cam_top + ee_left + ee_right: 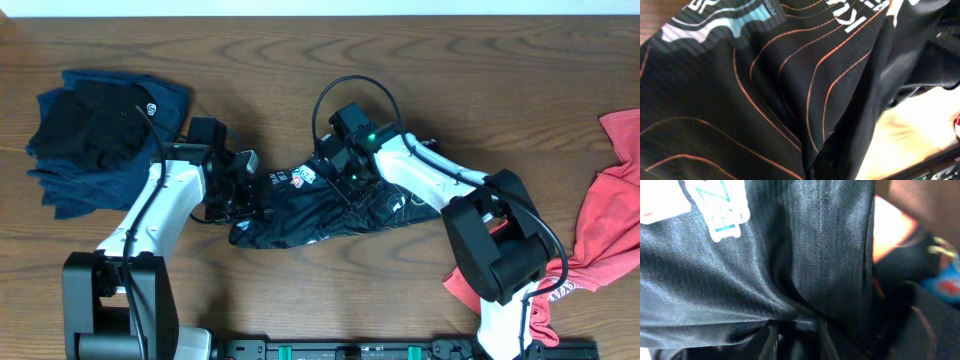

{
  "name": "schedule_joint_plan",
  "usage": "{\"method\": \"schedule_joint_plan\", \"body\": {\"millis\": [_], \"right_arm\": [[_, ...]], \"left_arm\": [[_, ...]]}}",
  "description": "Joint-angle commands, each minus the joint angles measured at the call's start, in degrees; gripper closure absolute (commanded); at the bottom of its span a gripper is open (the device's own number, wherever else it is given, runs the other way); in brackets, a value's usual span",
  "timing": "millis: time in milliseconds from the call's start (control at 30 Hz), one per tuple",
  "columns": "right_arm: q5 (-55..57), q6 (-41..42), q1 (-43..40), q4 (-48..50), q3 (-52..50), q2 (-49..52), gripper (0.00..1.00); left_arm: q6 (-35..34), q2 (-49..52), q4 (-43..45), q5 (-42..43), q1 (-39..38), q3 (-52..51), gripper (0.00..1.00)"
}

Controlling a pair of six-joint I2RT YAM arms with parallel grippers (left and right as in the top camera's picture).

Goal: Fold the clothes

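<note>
Left fingers [238, 197]: clenched, apparently pinching left edge of black shirt [310, 215]; cloth drapes across wrist view. Right fingers [345, 172]: on shirt's middle, folds gather between them, cannot tell if clamped or letting go. Shirt bunched between both, on bench [300, 80]. Step, by judgement: spreading shirt flat, no fold made yet. Next: pull edges apart, smooth. Beyond left fingers: navy and black pile [100, 130]. Well beyond right fingers: red garment [610, 210]. No containers in view.

You have a black shirt [300, 222] with thin orange contour lines and white lettering at centre, navy garments [70, 170] far left, a red garment [605, 215] right.
</note>
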Motion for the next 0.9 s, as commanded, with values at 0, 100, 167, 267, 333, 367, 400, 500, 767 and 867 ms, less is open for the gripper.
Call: {"method": "schedule_joint_plan", "body": {"millis": [0, 100, 167, 267, 333, 367, 400, 500, 767, 867], "right_arm": [[7.72, 2.05, -1.31, 0.7, 0.76, 0.17, 0.73], [6.34, 2.05, -1.36, 0.61, 1.11, 0.13, 0.73], [4.2, 2.05, -1.36, 0.17, 1.97, -0.07, 0.73], [0.85, 2.05, -1.36, -0.68, 3.39, -1.99, 0.72], [-0.15, 2.05, -1.44, -0.68, 4.13, -4.04, 0.71], [-0.13, 2.05, -1.51, -0.66, 4.46, -5.07, 0.7], [-0.07, 2.03, -1.6, -0.57, 4.74, -6.25, 0.69], [1.16, 2.03, -2.73, -0.2, 5.22, -8.72, 0.67], [13.99, 9.22, -11.1, -8.7, 5.18, -9.55, 0.68], [14.73, 9.75, -15.23, -11.87, 5.05, -9.46, 0.68]], "left_arm": [[-0.2, -0.52, -0.55, -2.4, 0.26, 1.03, 0.94], [-0.2, -0.55, -0.31, -2.4, 0.26, 1.03, 0.94], [-0.2, -0.55, 0.13, -2.43, 0.26, 1.03, 0.94], [-0.22, -0.55, 0.52, -2.4, 0.26, 1.03, 0.95], [-0.22, -0.52, 0.48, -2.4, 0.26, 1.03, 0.94], [-0.22, -0.55, 0.5, -2.4, 0.26, 1.03, 0.94], [-0.22, -0.55, 0.5, -2.4, 0.26, 1.03, 0.94], [-0.22, -0.55, 0.5, -2.4, 0.26, 1.03, 0.94], [-0.24, -0.55, 0.33, -2.36, 0.61, 1.09, 0.94], [-0.26, -0.55, -0.42, -2.36, 1.97, 1.75, 0.94]]}}
